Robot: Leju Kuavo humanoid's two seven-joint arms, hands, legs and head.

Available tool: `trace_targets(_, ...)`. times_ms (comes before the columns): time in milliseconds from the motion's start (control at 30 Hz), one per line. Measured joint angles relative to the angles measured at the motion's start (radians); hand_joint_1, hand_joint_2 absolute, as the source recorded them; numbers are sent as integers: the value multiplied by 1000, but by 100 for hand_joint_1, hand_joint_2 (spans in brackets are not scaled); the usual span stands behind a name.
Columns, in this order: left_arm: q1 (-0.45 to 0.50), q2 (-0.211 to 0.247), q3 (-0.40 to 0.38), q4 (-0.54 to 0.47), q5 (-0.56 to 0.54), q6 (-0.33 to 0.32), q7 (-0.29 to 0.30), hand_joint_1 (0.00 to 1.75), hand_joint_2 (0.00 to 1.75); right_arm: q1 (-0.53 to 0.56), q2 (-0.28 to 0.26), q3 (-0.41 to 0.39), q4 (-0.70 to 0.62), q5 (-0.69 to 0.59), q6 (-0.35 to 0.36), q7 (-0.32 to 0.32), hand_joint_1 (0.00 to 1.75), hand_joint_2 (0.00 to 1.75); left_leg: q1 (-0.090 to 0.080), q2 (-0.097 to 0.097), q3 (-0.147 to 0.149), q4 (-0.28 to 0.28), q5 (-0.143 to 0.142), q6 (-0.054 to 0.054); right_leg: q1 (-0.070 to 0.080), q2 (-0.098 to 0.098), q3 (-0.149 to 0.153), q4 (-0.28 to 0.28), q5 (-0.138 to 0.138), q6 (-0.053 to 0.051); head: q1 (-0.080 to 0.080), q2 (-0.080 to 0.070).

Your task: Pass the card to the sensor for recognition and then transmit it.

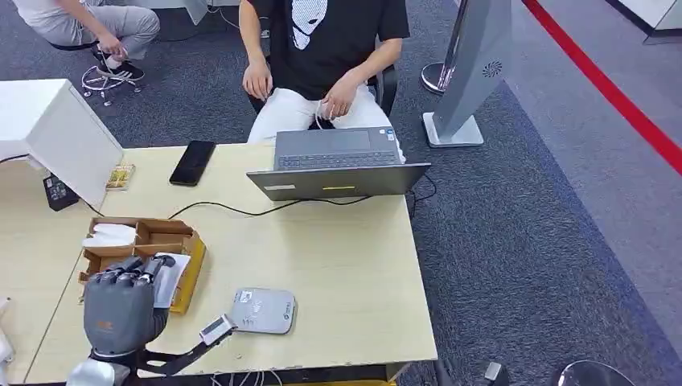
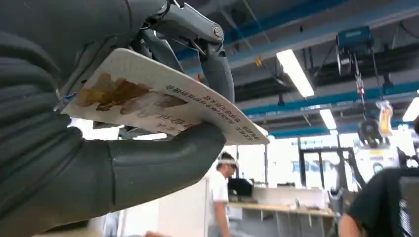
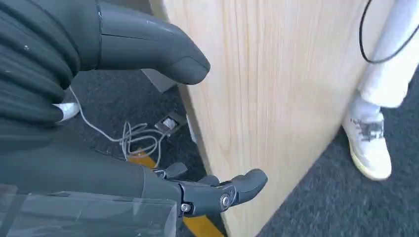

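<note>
Left hand (image 1: 121, 310) clasped — right hand (image 3: 148, 163) slack

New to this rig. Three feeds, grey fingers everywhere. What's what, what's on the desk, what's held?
It's a humanoid with two arms. The wide picture looks down from its head at a light wooden desk holding a grey laptop, black phone, brown cardboard tray and flat grey card sensor. A seated person faces it. The other two pictures come from wrist cameras. The left robot hand pinches a white printed card. The right robot hand hangs empty, fingers apart, beside the desk.
</note>
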Motion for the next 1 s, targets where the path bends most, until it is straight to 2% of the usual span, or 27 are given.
trace_targets(333, 27, -29, -27, 56, 34, -20, 12, 175, 175, 14, 2, -45, 2, 7, -18, -17, 0, 175, 0, 0, 0, 0, 0, 1, 0, -1, 0, 0, 0, 0, 0, 0)
trace_targets(500, 27, -44, -27, 86, 46, -34, 25, 175, 175, 16, -1, -43, -14, 134, -114, -104, 0, 175, -1, 0, 0, 0, 0, 1, -1, 0, 0, 0, 0, 0, 0, 0)
trace_targets(567, 26, -48, -27, 101, 49, -37, 27, 175, 175, 16, -8, -37, -29, 169, -130, -118, 0, 175, -1, 0, 0, 0, 0, 1, -1, -1, 0, 0, 0, 0, 0, 0)
trace_targets(633, 20, -53, -27, 121, 52, -42, 27, 175, 175, 14, -17, -38, -37, 158, -127, -73, 0, 175, -1, 0, 0, 0, 0, 1, -1, -1, 0, 0, 0, 0, 0, 0)
trace_targets(700, 11, -56, -27, 144, 56, -45, 27, 175, 175, 15, -25, -43, -41, 158, -142, -64, 0, 175, -2, -1, 0, 0, 0, 1, -2, -1, 0, 0, 0, 0, 0, 0)
trace_targets(800, -6, -58, -27, 182, 66, -59, 16, 175, 175, 18, -34, -66, -42, 125, -120, -11, 0, 175, -2, -1, 0, 0, 0, 1, -2, -1, 0, 0, 0, 0, 0, 0)
trace_targets(1000, -41, -62, -27, 255, 72, -73, 5, 175, 175, 23, -42, -88, -40, 134, -113, 1, 0, 175, -2, -1, 0, 0, 0, 1, -2, -1, 0, 0, 0, 0, 0, 0)
